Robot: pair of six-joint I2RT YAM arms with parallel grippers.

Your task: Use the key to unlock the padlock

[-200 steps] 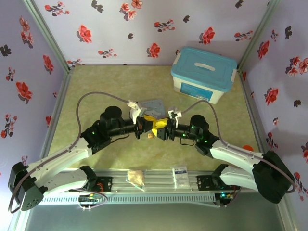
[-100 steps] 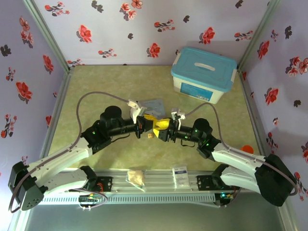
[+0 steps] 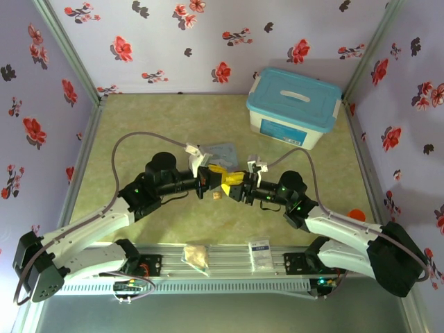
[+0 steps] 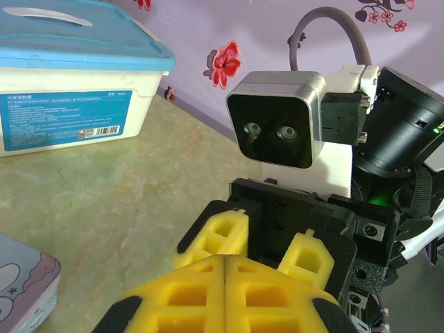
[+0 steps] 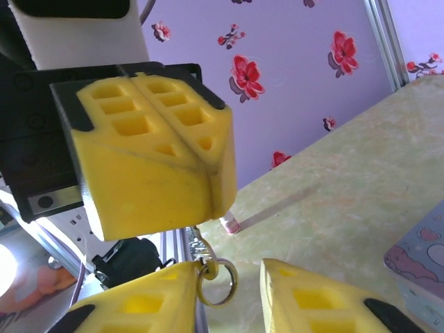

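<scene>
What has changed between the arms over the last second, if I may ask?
The right arm drew its wrist back slightly toward its own side; the right gripper is closing close to the left gripper. Nothing was visibly taken or released. The left gripper remains shut, a small ringed metal piece hanging beneath it; the blue-lidded box and tin have not moved.

box: smooth plastic | ring: shiny metal | left end effector: matt
</scene>
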